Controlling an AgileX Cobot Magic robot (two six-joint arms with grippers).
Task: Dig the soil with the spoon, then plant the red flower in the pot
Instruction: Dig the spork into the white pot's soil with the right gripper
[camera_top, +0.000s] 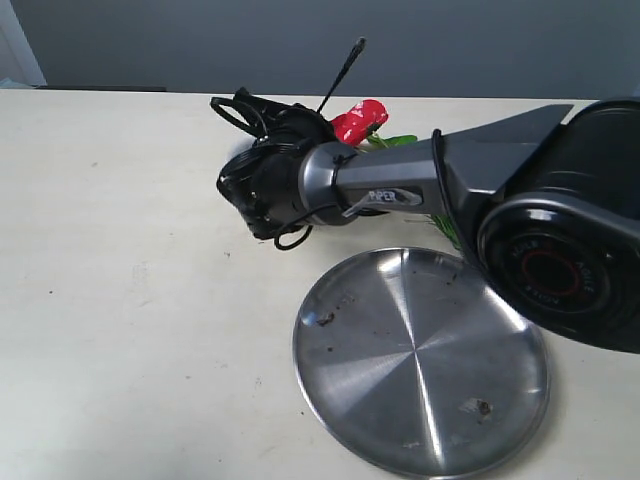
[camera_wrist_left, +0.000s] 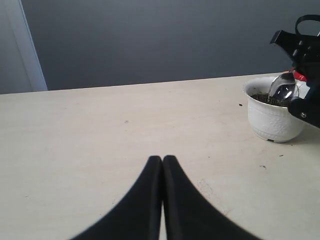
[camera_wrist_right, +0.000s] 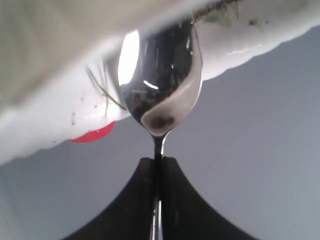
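The spoon (camera_wrist_right: 160, 85) sits bowl-down in the soil (camera_wrist_left: 262, 97) of the white pot (camera_wrist_left: 272, 117), its thin handle pinched between the clenched fingers of your right gripper (camera_wrist_right: 157, 162). In the left wrist view the shiny bowl leans against the pot's inner rim, and dark earth fills the pot nearly to its scalloped edge. The red flower (camera_top: 358, 122) lies just behind the pot, on the far side of the right arm (camera_top: 420, 185); you can see only a red bloom and a bit of green leaf past the wrist. From the exterior view the pot itself is hidden behind that gripper.

Your left gripper (camera_wrist_left: 162, 160) hangs high over bare table (camera_top: 120, 250), well apart from the pot, fingers pressed together and holding nothing.

A large round steel plate (camera_top: 420, 360) lies flat near the right arm's base, carrying a few dark crumbs. The table is pale cream and matte, with stray specks of soil scattered near the pot. Behind it runs a plain grey wall (camera_top: 300, 40), with a white upright strip (camera_wrist_left: 30, 45) at one side.
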